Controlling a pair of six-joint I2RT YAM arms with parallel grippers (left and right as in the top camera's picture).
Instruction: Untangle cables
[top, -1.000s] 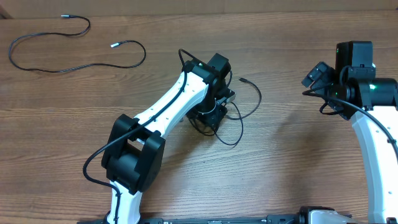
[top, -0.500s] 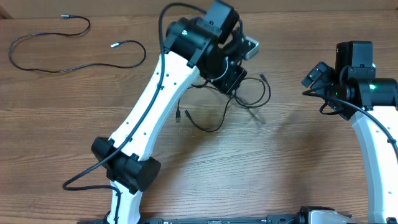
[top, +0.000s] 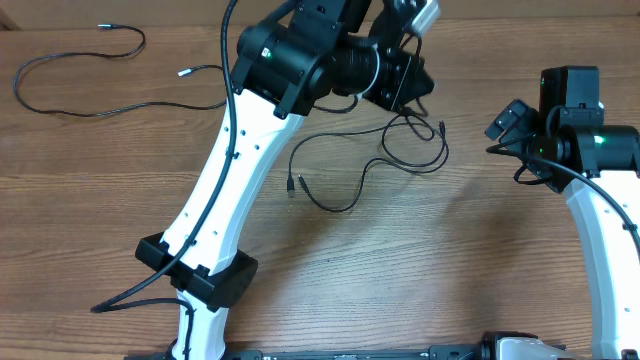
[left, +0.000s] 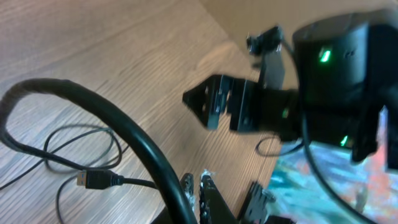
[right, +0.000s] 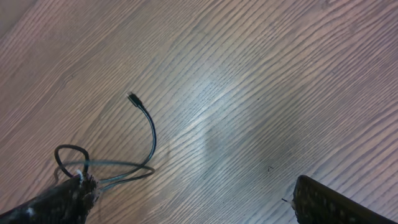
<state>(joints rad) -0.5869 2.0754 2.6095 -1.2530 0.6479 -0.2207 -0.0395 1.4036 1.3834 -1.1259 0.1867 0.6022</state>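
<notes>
My left gripper (top: 408, 88) is raised high over the far middle of the table. It is shut on a thin black cable (top: 400, 135) that hangs from it in loose loops onto the wood. One plug end (top: 291, 184) lies left of the loops and another (top: 441, 127) to the right. In the left wrist view the jaws (left: 199, 186) are pressed together, and a USB plug (left: 93, 180) hangs in the air beside them. My right gripper (top: 507, 122) stands open at the right, apart from the loops. Its view shows a cable end (right: 132, 96) near its left finger (right: 62, 199).
A separate thin black cable with silver tips (top: 182, 71) lies spread at the far left corner. The cable held in the left gripper crosses its wrist view. The right arm's wrist (left: 336, 68) fills that view's right side.
The left arm has lifted and swung toward the far right with the cable. The small knot has drawn out into loose loops and strands. The right arm has not moved.
</notes>
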